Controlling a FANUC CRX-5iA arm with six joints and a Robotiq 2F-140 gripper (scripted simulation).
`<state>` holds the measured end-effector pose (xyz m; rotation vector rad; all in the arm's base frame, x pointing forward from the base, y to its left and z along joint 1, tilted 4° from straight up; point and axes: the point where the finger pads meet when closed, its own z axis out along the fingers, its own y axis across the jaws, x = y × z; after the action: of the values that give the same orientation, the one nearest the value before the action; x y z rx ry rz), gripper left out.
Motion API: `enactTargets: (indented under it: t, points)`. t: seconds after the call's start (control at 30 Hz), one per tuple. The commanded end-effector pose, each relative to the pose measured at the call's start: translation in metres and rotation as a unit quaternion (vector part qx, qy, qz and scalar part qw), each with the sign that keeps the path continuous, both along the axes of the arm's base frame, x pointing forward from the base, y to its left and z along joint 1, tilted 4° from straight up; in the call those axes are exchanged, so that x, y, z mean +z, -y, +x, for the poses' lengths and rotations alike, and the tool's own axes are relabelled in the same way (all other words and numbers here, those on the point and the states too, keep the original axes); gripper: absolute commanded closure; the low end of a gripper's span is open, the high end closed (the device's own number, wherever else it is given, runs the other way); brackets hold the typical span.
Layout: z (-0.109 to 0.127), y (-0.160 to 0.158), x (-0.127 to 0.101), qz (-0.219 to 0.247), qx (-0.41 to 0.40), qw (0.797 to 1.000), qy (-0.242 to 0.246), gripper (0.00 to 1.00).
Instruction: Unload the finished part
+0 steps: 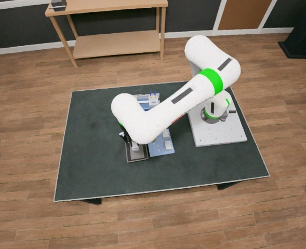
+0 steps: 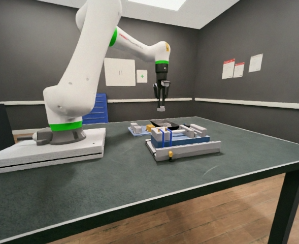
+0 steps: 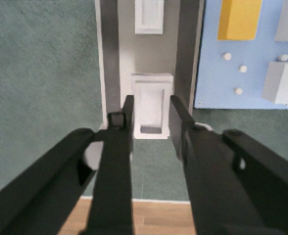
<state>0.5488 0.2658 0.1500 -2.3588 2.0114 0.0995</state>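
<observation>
Gripper (image 3: 151, 122) of mine grips the part (image 3: 151, 110), pocket up, high over the tray's (image 3: 108, 59) near end. Straight below, its long axis runs along the tray; the other part (image 3: 149, 17) lies farther in.

Two pocketed blocks (image 3: 152, 105), one black tray (image 3: 109, 59), two plain blocks (image 3: 282, 82), one yellow block (image 3: 239, 19), one vise (image 2: 182, 143)

White arm (image 2: 86, 63), green rings, black gripper (image 2: 161, 108).

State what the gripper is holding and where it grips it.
The gripper holds the pale grey pocketed block, pinched by its two long side faces, high above the black outfeed tray.
</observation>
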Motion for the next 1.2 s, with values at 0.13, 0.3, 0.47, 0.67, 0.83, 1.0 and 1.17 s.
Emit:
enactTargets:
  t: [0.13,0.3,0.47,0.67,0.83,1.0,1.17]
  points:
    - [0.001,0.000,0.000,0.000,0.000,1.000,0.001,0.90]
    - [0.000,0.000,-0.001,0.000,0.000,1.000,0.001,0.90]
    - [0.000,0.000,-0.003,0.000,0.000,1.000,0.001,0.90]
    - [0.000,-0.001,-0.009,0.000,0.000,1.000,0.001,0.90]
    - [0.000,-0.001,-0.016,0.000,0.000,1.000,0.001,0.90]
    - [0.000,-0.002,-0.020,0.000,0.000,1.000,0.001,0.90]
    - [0.000,-0.002,-0.029,0.000,0.000,1.000,0.001,0.90]
